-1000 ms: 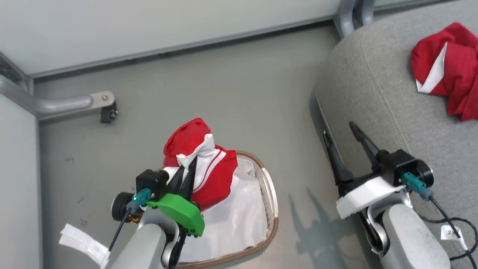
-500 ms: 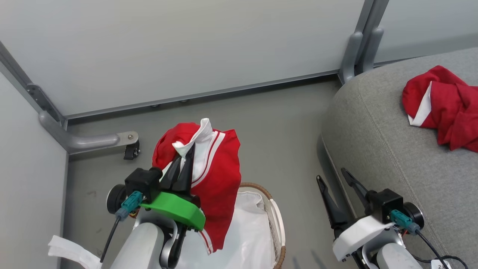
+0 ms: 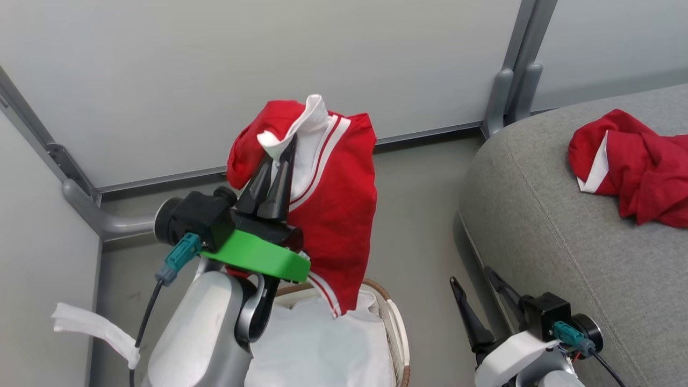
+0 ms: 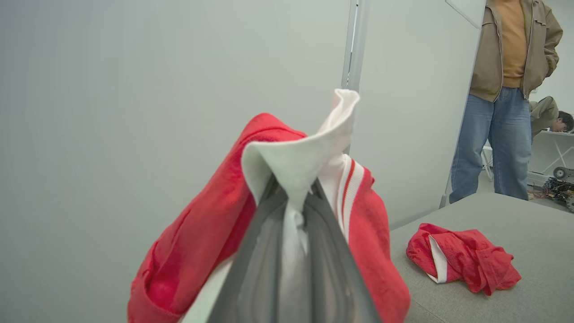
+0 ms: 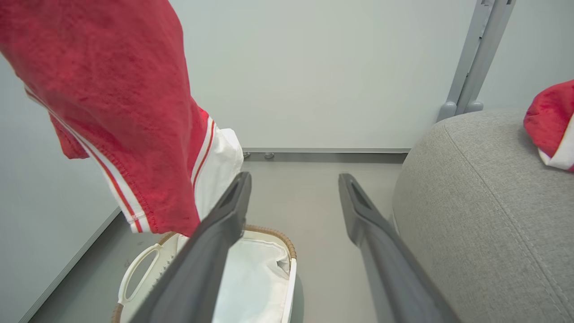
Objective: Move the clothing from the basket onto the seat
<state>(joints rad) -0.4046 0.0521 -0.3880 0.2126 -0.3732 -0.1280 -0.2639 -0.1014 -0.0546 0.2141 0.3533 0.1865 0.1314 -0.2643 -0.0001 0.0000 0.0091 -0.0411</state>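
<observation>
The red garment (image 3: 333,204) hangs mid-frame above the basket (image 3: 396,333) at the bottom edge, its white collar clenched in the left gripper (image 3: 279,161). This looks like the carry step; next it needs passing to the right gripper, then laying on the grey seat (image 3: 537,226), where a second garment (image 3: 634,166) lies upper right. The right gripper (image 3: 471,277) gapes empty at lower right, over grey floor (image 3: 419,215) below pale walls (image 3: 215,64)

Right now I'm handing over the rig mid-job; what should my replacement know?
Left tool: shut on a red garment, which hangs over the basket.
Right tool: open, empty, low beside the seat.
Done: a second garment lies crumpled on the seat.
Left: pass the held garment to the right tool, then lay it on the seat. The part of the basket in view holds just its white liner; check for more.
</observation>
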